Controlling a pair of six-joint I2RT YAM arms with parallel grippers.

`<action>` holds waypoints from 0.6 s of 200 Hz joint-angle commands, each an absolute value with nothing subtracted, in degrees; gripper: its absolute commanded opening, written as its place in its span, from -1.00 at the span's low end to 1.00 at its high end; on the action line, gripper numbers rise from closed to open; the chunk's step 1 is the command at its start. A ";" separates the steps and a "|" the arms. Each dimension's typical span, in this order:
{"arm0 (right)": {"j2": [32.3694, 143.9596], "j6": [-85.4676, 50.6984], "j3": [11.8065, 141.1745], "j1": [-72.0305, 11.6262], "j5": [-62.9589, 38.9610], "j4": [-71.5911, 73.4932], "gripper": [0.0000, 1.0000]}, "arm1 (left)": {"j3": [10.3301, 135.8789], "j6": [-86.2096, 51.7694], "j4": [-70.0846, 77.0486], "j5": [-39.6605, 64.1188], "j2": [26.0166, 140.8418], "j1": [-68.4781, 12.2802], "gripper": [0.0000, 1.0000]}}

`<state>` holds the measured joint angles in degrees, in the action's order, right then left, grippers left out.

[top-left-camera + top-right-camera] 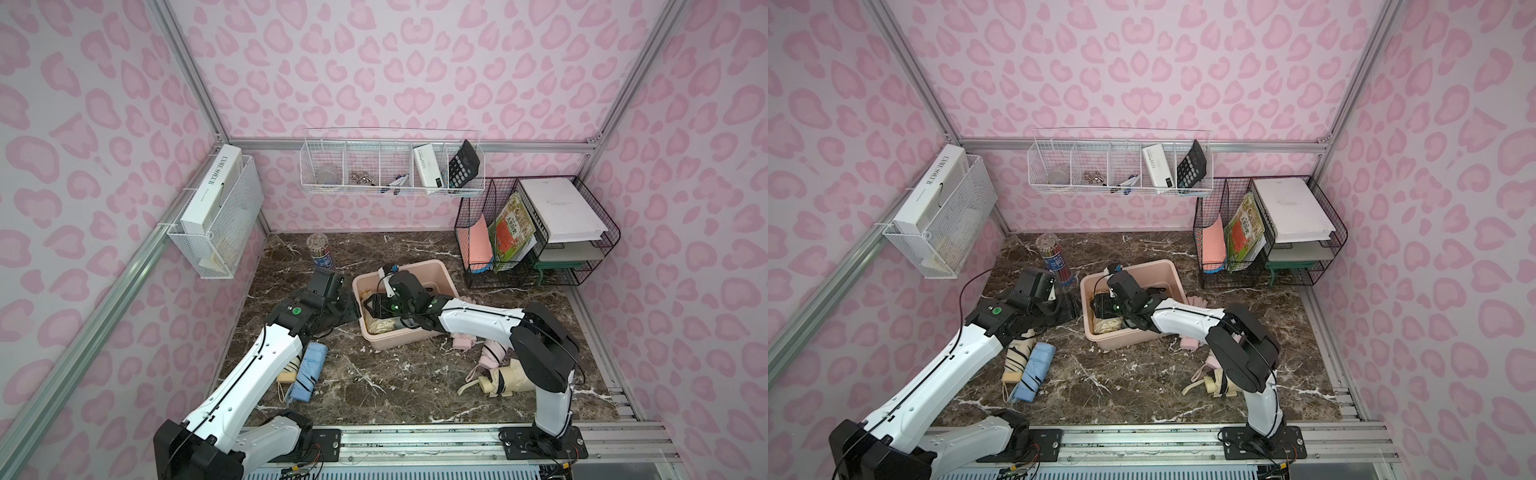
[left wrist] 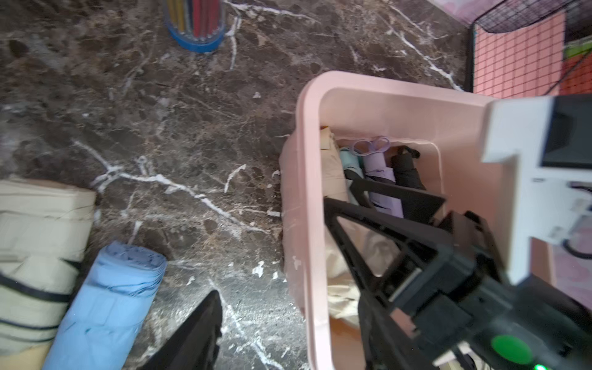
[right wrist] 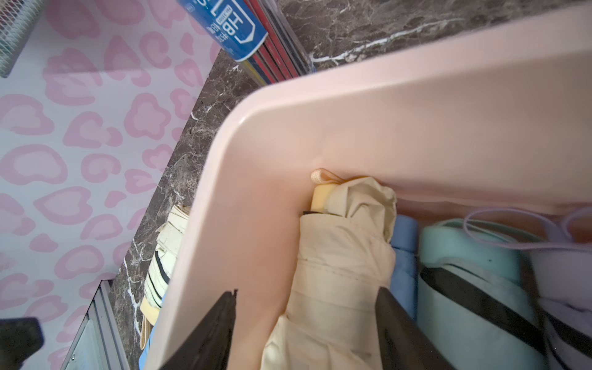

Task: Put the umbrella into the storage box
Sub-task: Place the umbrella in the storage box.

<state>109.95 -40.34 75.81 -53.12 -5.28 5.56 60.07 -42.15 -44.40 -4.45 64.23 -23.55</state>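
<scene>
Surface [image 1: 395,374]: blue umbrella [image 1: 309,370], pink umbrella [image 1: 492,355], couple more left out. Storage box [image 1: 440,270]: few packed, cream umbrella [image 3: 336,272] down inside by wall. Right hand [image 3: 307,290] straddling it, jaws apart, looks let go. Left hand [image 1: 351,307] beside box, jaws part open.

A: What lies in the storage box [image 1: 399,338]?
B: In both top views the right arm [image 1: 478,320] covers most of its inside.
A: And the white wire basket [image 1: 361,166]?
B: Its small contents are too tiny to name. The cream umbrella [image 1: 492,355] near the counter's [image 1: 395,374] front right corner is half behind that arm.
</scene>
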 commanded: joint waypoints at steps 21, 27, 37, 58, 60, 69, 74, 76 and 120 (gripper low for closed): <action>104.63 -37.20 73.57 -53.42 -2.40 4.86 0.17 | 59.42 -49.66 -53.15 -15.12 60.67 -23.38 0.35; 103.75 -36.82 73.06 -53.50 -2.03 4.43 0.13 | 59.34 -50.79 -54.36 -16.38 60.17 -23.38 0.34; 102.49 -36.16 72.03 -53.79 -1.50 3.54 0.07 | 58.98 -52.56 -55.92 -17.90 59.26 -23.29 0.32; 101.14 -34.93 70.19 -54.56 -1.16 0.84 -0.05 | 57.57 -55.65 -58.42 -18.75 57.95 -22.45 0.29; 101.09 -34.86 69.95 -54.62 -1.17 0.72 -0.06 | 57.41 -55.88 -58.57 -18.73 57.79 -22.42 0.29; 101.03 -34.59 69.01 -54.92 -1.39 0.21 -0.11 | 56.58 -57.22 -59.14 -18.49 57.37 -21.99 0.29; 101.07 -34.45 68.68 -55.06 -1.69 0.11 -0.13 | 56.16 -57.88 -59.40 -18.19 57.22 -21.78 0.28; 101.21 -34.45 68.59 -55.05 -1.85 0.03 -0.14 | 55.94 -58.08 -59.50 -18.08 57.11 -21.68 0.28; 105.55 -33.32 71.80 -55.26 -5.76 -3.64 -0.24 | 52.71 -62.52 -61.32 -17.47 55.09 -20.57 0.30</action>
<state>103.70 -34.65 69.71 -55.13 -3.14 -0.47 53.63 -58.83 -58.78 -16.82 55.96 -21.06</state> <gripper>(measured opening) 0.387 0.647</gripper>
